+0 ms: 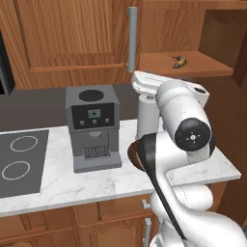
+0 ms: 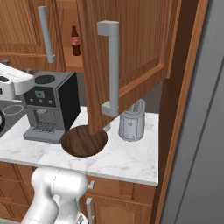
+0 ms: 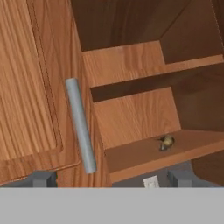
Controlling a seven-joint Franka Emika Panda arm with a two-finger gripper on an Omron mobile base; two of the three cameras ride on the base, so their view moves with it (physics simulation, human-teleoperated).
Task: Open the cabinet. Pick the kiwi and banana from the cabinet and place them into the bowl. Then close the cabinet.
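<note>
Marble counter (image 1: 96, 181) in your left base view: coffee machine (image 1: 93, 128) stands mid-counter, cooktop (image 1: 19, 161) at the left edge. Above, the cabinet (image 1: 72, 38) has its left door shut and its right side open. The banana (image 1: 179, 61) lies on the bare shelf (image 1: 164, 65), just right of the grey bar handle (image 1: 132, 39) and above the arm's wrist. The bowl (image 1: 137, 154) is mostly hidden behind the arm.

Right base view: the open door (image 2: 127, 57) swings out over the counter, its lower edge hanging over the bowl (image 2: 83, 141). A grey canister (image 2: 132, 122) stands just right of it, and a dark bottle (image 2: 75, 40) stands on the shelf behind.

Hand view: the gripper (image 3: 113, 179) has its jaws wide and empty. You'll see the banana (image 3: 166, 141) above the right fingertip, apart from both, near the shelf's front lip. The shut door's handle (image 3: 80, 124) runs just left of centre. Open room lies between the handle and the cabinet's right wall.
</note>
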